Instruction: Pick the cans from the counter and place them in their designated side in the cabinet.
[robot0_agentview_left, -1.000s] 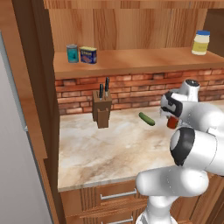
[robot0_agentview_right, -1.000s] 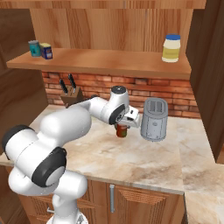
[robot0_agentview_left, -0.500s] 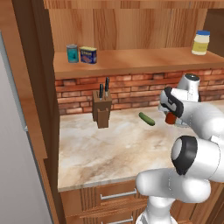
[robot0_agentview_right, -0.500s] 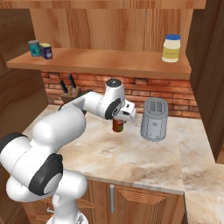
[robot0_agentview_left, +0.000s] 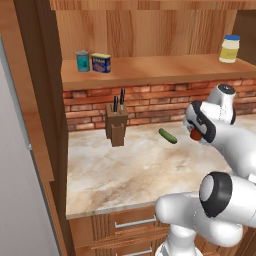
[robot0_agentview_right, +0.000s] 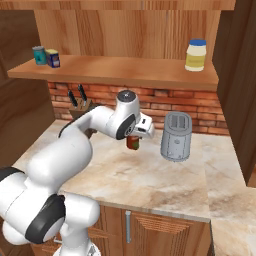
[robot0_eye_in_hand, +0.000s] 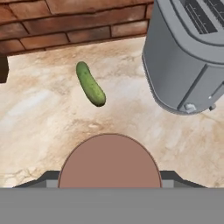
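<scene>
**Red can held above the desk**

The red can (robot0_agentview_right: 132, 143) is clamped between the fingers (robot0_agentview_right: 133, 141), partly closed around it, above the desk (robot0_agentview_right: 150, 180). The blue can (robot0_agentview_left: 101, 63) is seen on the cabinet (robot0_agentview_left: 150, 30) shelf, well above them.

Kitchen: brick backsplash (robot0_agentview_right: 210, 120), toaster (robot0_agentview_right: 176, 136), knife block (robot0_agentview_left: 116, 131).

Red-brown can (robot0_agentview_right: 132, 142): plain cylinder, upright, held off the counter (robot0_agentview_right: 150, 180) between the gripper (robot0_agentview_right: 134, 141) fingers, just left of the toaster; its round top faces the hand camera (robot0_eye_in_hand: 109, 159). Blue can (robot0_agentview_left: 101, 63): squat, yellow-labelled, upright on the cabinet (robot0_agentview_left: 145, 30) shelf at its left end. Counter: beige marble pattern, over wooden drawers. Cabinet: open, wood-grain back.
</scene>
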